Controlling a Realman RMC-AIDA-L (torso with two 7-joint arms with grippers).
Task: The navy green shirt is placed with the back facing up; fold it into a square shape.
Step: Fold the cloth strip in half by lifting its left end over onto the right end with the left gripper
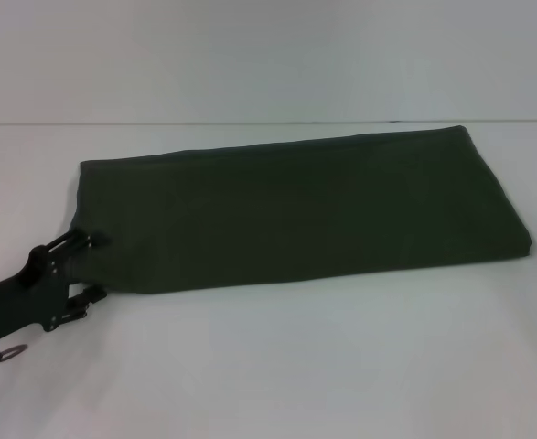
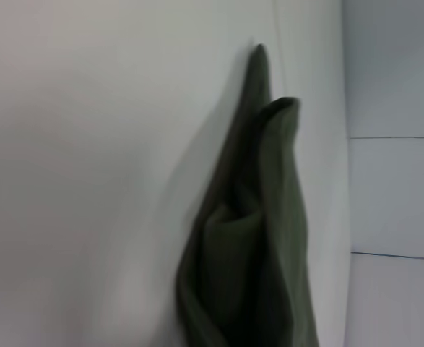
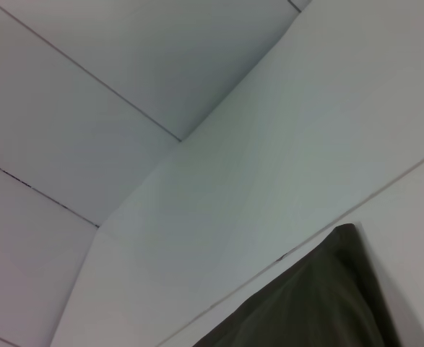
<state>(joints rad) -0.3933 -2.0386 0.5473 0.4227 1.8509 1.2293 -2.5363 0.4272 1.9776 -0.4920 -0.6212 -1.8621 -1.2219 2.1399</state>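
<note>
On the white table (image 1: 268, 366), the folded navy green shirt (image 1: 295, 215) is met at its left end by the left end effector (image 1: 90, 267), fingers apart.

White table (image 1: 295, 366); pale panelled wall (image 1: 250, 55) behind, thin seams.

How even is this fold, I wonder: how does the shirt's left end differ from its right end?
The left end has the left gripper at its near corner, jaws spread; the right end has nothing by it. The left end's layers gape loosely; the right end lies flat. Both belong to one dark green shirt on the white table.
</note>
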